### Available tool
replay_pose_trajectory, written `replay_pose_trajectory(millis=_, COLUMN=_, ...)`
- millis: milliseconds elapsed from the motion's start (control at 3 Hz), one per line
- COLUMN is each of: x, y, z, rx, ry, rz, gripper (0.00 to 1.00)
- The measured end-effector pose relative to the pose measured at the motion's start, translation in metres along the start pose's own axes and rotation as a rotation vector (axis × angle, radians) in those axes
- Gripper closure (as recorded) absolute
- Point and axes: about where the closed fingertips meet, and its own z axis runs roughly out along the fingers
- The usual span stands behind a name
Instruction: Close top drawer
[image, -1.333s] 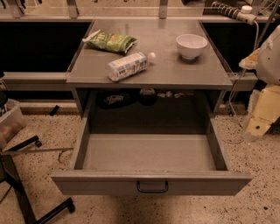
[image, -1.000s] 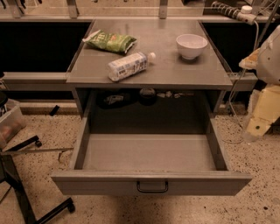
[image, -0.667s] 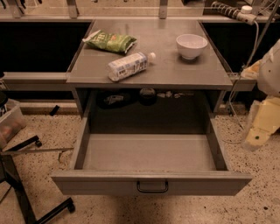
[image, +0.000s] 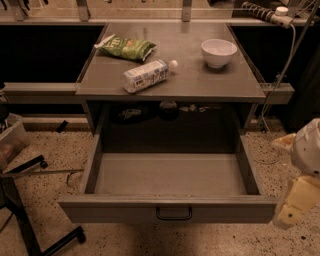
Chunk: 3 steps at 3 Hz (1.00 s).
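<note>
The top drawer is a wide, shallow grey metal drawer, pulled fully out toward me and empty inside. Its flat front has a small black loop handle at centre. My gripper is at the right edge of the view, beside the drawer's front right corner and apart from it. It is a pale cream shape hanging below the white arm.
The grey cabinet top carries a green snack bag, a lying white bottle and a white bowl. A black stand with castors is at the left. A cable hangs at the right. Speckled floor lies around.
The arm and gripper have moved down and toward the front, from beside the cabinet top to beside the drawer's front right corner. The drawer has not moved.
</note>
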Motion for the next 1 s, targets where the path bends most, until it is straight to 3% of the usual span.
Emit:
replay_pose_trajectory(millis=333, x=0.021, y=0.029, z=0.044, rx=-0.101, ry=-0.026, rz=0.025, gripper=0.0)
replay_pose_trajectory(millis=667, x=0.028, y=0.058, z=0.069, rx=-0.182, ry=-0.037, rz=0.03, gripper=0.0)
replay_pose_trajectory(millis=1000, x=0.028, y=0.058, z=0.069, rx=-0.182, ry=-0.037, rz=0.03, gripper=0.0)
